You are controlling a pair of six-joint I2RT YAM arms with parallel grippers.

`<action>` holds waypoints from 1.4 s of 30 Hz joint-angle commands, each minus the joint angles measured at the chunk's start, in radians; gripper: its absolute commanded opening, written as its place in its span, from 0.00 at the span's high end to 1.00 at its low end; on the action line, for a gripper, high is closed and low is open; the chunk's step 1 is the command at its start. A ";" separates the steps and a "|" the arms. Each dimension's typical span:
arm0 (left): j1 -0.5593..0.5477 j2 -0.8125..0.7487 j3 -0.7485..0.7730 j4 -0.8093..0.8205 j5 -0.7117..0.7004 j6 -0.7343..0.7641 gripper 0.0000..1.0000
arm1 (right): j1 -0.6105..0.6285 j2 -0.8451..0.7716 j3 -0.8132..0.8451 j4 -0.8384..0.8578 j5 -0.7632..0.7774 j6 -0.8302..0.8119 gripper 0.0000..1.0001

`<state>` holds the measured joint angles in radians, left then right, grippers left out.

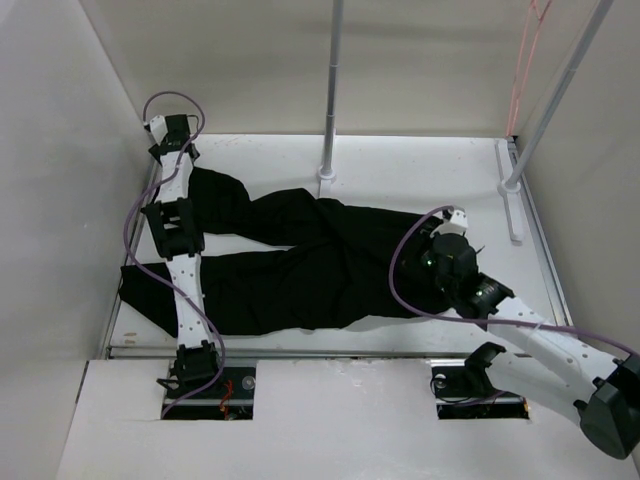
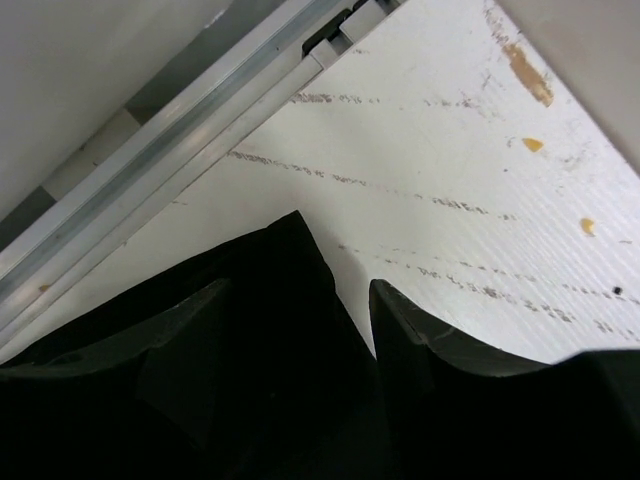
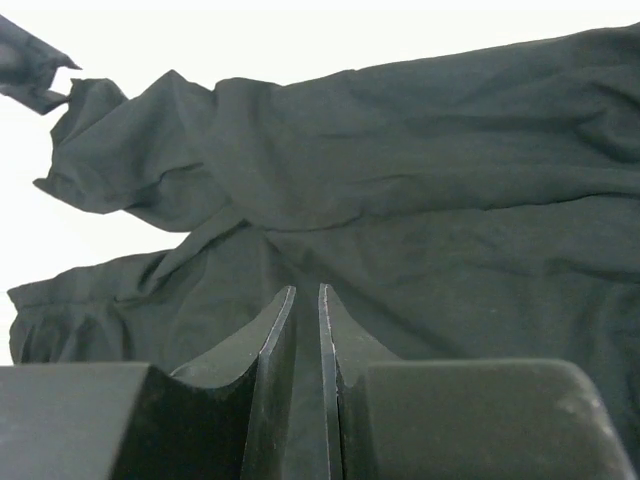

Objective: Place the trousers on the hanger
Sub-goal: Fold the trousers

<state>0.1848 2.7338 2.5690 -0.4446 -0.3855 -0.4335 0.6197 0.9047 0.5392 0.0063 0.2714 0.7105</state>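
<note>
The black trousers (image 1: pixel 300 260) lie spread across the white table (image 1: pixel 420 165), legs toward the left and waist toward the right. My left gripper (image 1: pixel 178 158) is at the far left corner by a leg end. In the left wrist view it (image 2: pixel 300 290) stands open, with a corner of the trousers (image 2: pixel 285 250) lying between its fingers and a strip of table showing beside the right finger (image 2: pixel 400 320). My right gripper (image 1: pixel 432 250) hangs above the waist end, its fingers nearly together (image 3: pixel 307 292). Thin pink-orange lines of the hanger (image 1: pixel 520 70) hang at the top right.
A white upright pole (image 1: pixel 331 90) stands on a foot at the back middle. A slanted pole (image 1: pixel 560 90) rises from the back right corner. Walls close in on the left and right. An aluminium rail (image 2: pixel 150 170) runs along the table edge by the left gripper. Purple cables (image 1: pixel 140 215) trail along both arms.
</note>
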 commanded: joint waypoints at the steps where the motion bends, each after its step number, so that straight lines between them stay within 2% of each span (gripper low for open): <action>1: 0.002 0.009 0.075 0.056 -0.004 0.010 0.46 | 0.037 -0.020 0.033 0.008 -0.001 0.000 0.79; 6: 0.002 0.044 0.095 0.081 0.007 0.006 0.46 | 0.076 -0.010 0.048 0.008 0.005 0.017 0.80; 8: 0.002 0.056 0.089 0.080 0.014 0.002 0.49 | 0.081 -0.009 0.054 0.008 0.005 0.020 0.80; 16: 0.002 0.047 0.046 0.073 0.025 -0.007 0.77 | 0.065 -0.030 0.074 -0.003 0.009 0.001 0.78; 21: 0.002 -0.084 -0.056 0.090 -0.006 -0.024 0.88 | 0.001 0.019 0.099 0.011 0.025 -0.034 0.70; 23: 0.002 -0.166 -0.127 0.115 -0.009 -0.030 0.91 | -0.057 0.051 0.119 0.021 0.041 -0.051 0.62; 27: 0.000 -0.351 -0.311 0.200 -0.004 -0.054 0.93 | -0.185 0.170 0.185 0.050 0.126 -0.078 0.52; 29: -0.011 -0.436 -0.386 0.239 0.002 -0.063 0.93 | -0.238 0.276 0.243 0.058 0.169 -0.098 0.43; 32: -0.021 -0.529 -0.469 0.262 0.011 -0.086 0.93 | -0.316 0.463 0.342 0.058 0.173 -0.118 0.36; 34: -0.023 -0.589 -0.535 0.285 0.025 -0.112 0.93 | -0.376 0.587 0.413 0.046 0.176 -0.137 0.34; 38: -0.021 -0.657 -0.610 0.311 0.062 -0.145 0.93 | -0.462 0.738 0.504 0.037 0.143 -0.132 0.33; 42: -0.017 -0.681 -0.647 0.311 0.088 -0.162 0.93 | -0.495 0.858 0.596 -0.052 0.104 -0.146 0.35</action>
<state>0.1619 2.0758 1.9656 -0.1532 -0.3252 -0.5625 0.1314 1.7340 1.0576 -0.0036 0.3973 0.5900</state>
